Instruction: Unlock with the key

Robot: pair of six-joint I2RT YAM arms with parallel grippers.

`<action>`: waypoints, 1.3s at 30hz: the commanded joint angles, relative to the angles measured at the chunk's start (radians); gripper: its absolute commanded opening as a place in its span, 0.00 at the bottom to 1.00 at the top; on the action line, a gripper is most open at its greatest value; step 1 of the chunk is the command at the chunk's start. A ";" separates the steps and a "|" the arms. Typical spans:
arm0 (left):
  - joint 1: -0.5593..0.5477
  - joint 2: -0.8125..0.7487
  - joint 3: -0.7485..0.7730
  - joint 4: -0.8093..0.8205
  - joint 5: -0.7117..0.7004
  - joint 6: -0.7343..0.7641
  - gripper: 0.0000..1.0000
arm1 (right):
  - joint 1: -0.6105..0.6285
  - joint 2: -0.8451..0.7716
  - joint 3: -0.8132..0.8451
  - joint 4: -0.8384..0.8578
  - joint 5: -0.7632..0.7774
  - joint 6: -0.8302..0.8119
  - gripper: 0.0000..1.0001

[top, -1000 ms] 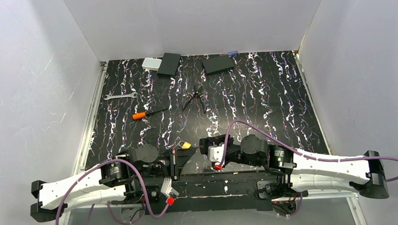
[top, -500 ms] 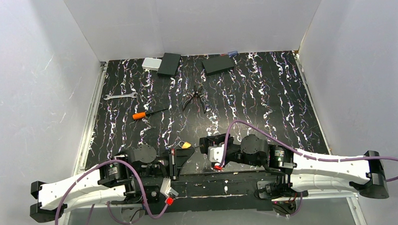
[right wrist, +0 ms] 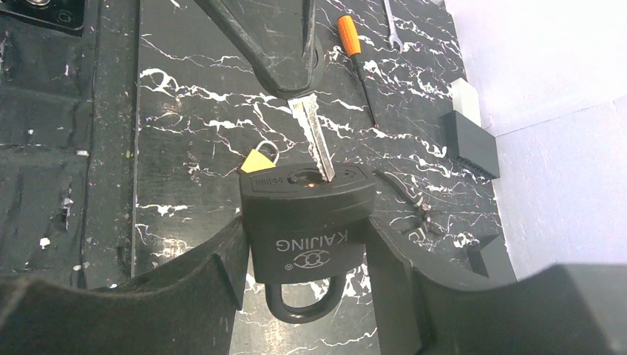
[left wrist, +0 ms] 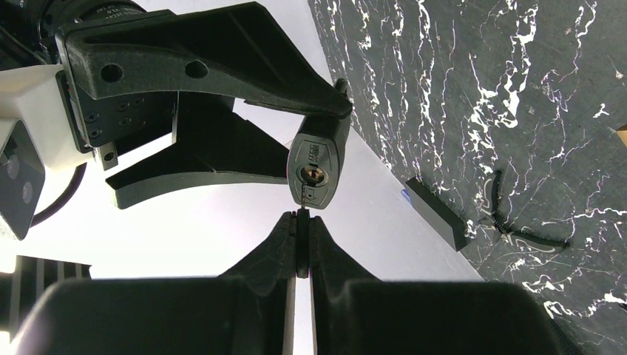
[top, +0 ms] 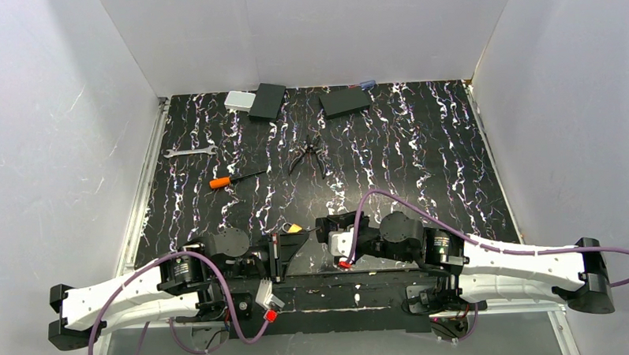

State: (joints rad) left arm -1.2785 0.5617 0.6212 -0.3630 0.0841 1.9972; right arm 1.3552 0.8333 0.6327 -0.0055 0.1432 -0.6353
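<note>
Key [right wrist: 316,144] pinched in left gripper [left wrist: 302,222], its tip at the keyhole of the padlock [right wrist: 307,211] clamped by right gripper [right wrist: 305,231]

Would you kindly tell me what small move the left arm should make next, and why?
Probably ease the left pincer forward, pushing the key deeper: its tip sits at the keyhole of the padlock, with most of the blade outside.

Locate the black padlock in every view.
Top external: padlock low centre, where the arms meet, hard to make out.
Left wrist: padlock upper centre, keyhole end towards the camera.
Right wrist: padlock centre, key at its keyhole.
Shared landmark: pliers.
</note>
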 commanded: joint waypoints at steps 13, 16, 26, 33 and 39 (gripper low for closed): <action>-0.004 -0.020 -0.029 0.002 0.020 -0.006 0.00 | 0.002 -0.021 0.080 0.153 -0.006 0.011 0.01; -0.004 -0.024 -0.032 0.015 0.034 -0.018 0.00 | 0.002 -0.014 0.081 0.150 -0.004 0.009 0.01; -0.005 -0.016 -0.034 0.025 0.045 -0.022 0.00 | 0.002 0.003 0.079 0.153 -0.012 0.004 0.01; -0.005 -0.008 -0.030 -0.002 0.028 0.000 0.00 | 0.002 0.004 0.085 0.142 -0.019 0.001 0.01; -0.004 -0.010 -0.040 -0.002 -0.003 0.002 0.00 | 0.002 -0.002 0.084 0.142 -0.021 0.007 0.01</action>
State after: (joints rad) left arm -1.2785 0.5488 0.5953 -0.3523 0.1013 1.9900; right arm 1.3552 0.8528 0.6361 0.0017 0.1417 -0.6312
